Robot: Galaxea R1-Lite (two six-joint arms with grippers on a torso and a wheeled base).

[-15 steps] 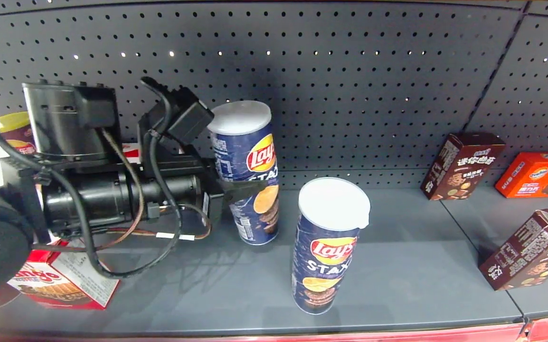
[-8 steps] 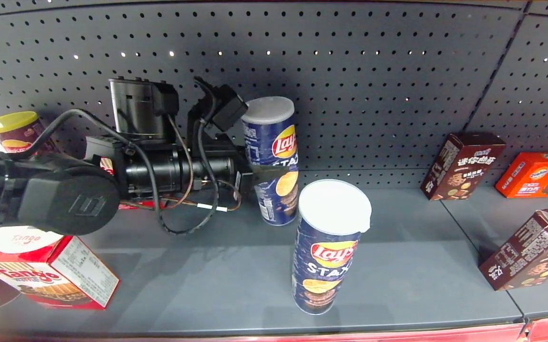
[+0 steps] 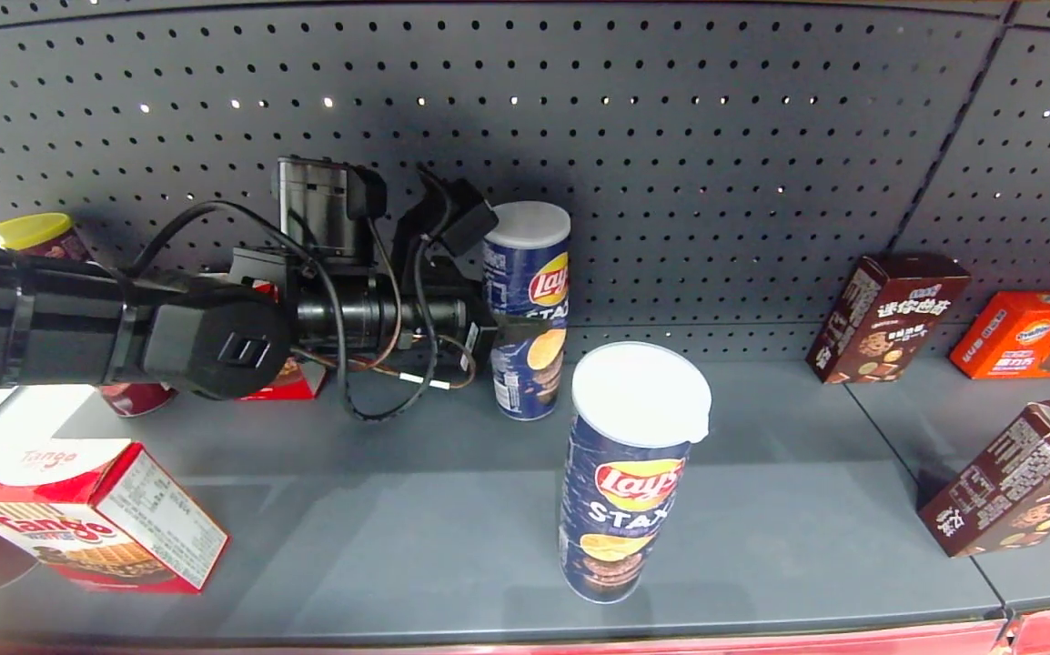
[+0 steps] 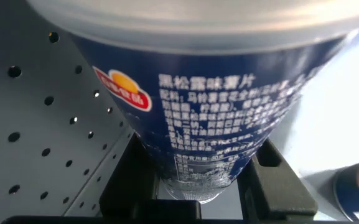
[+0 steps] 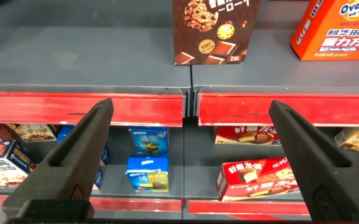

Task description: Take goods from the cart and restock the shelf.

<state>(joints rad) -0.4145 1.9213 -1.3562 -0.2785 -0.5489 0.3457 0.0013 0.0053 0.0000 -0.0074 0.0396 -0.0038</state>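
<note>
**Setting a can down at the back of the shelf**

Looking first at the grey shelf [image 3: 452, 546] and the wall [image 3: 671, 136] full of holes behind it. Stretched in from the left over that shelf: the left gripper [image 3: 530, 327], shut tight round the middle of a blue can [image 3: 526, 273]. Holding that can upright, close to the wall, with its bottom on the shelf or just above it; hard to tell which. Seen from the left wrist too, with black fingers [image 4: 272, 186] pressed on both sides of the can [image 4: 198, 112].

Standing in front, a little to the right, near but not touching: a second can [image 3: 625, 482] of the same kind, with a white lid.

Looks like the putting-down step. Next, most likely: lower the can till it sits flat, open the fingers, then pull back to the left. Best to go slowly, so as not to tip the can or bump the second can.

Down low, facing the lower shelves: the right gripper [image 5: 191, 155], spread wide and holding nothing.

Lying at the left front, a red box [image 3: 116, 528]. Standing at the right, two brown boxes [image 3: 884, 318] and an orange box [image 3: 1030, 332].

As for writing: a round red and yellow badge with white letters on both cans, rows of small white print on the held one, and big letters on the boxes
</note>
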